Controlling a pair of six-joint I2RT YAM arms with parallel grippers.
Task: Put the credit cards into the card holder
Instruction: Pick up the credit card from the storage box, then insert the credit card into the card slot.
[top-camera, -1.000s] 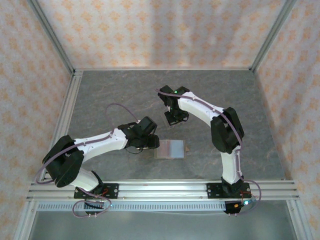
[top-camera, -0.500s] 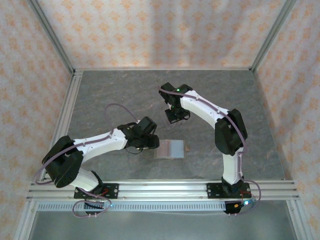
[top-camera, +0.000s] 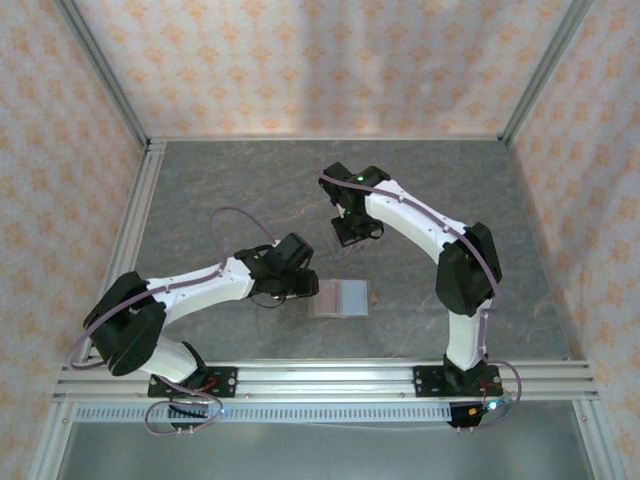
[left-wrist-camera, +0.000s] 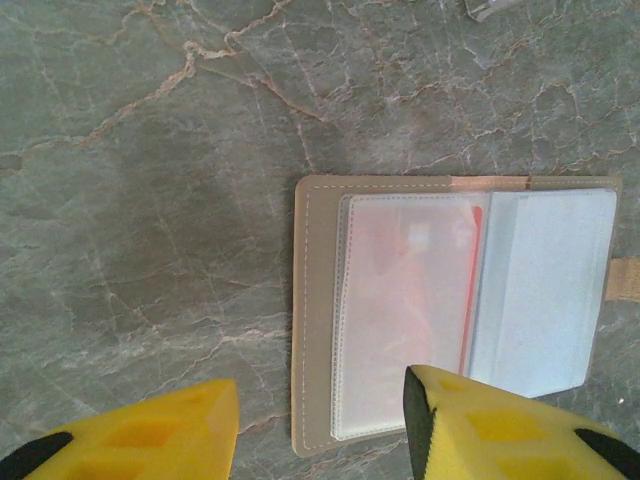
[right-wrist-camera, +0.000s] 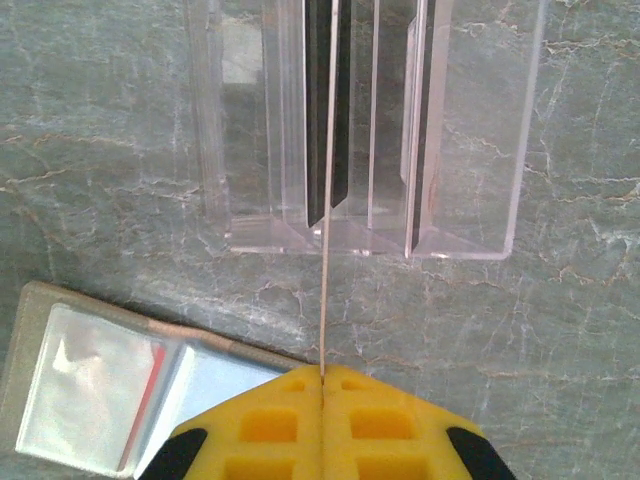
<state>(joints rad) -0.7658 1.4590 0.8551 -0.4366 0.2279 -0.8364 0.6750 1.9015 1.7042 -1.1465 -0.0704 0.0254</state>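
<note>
Left wrist | tan card holder open | left jaws apart | right jaws pinch card

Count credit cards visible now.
4 credit cards: one red in the card holder sleeve, one edge-on in the right gripper, apparently two dark ones standing in the acrylic stand; others may be hidden.

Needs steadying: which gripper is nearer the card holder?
Left. Left gripper sits at the card holder's edge; right gripper, pinching a credit card, is farther, by the clear stand.

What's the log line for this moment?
left gripper: open above card holder | right gripper: shut on credit card at clear stand | card holder: open, red card sleeved
</note>
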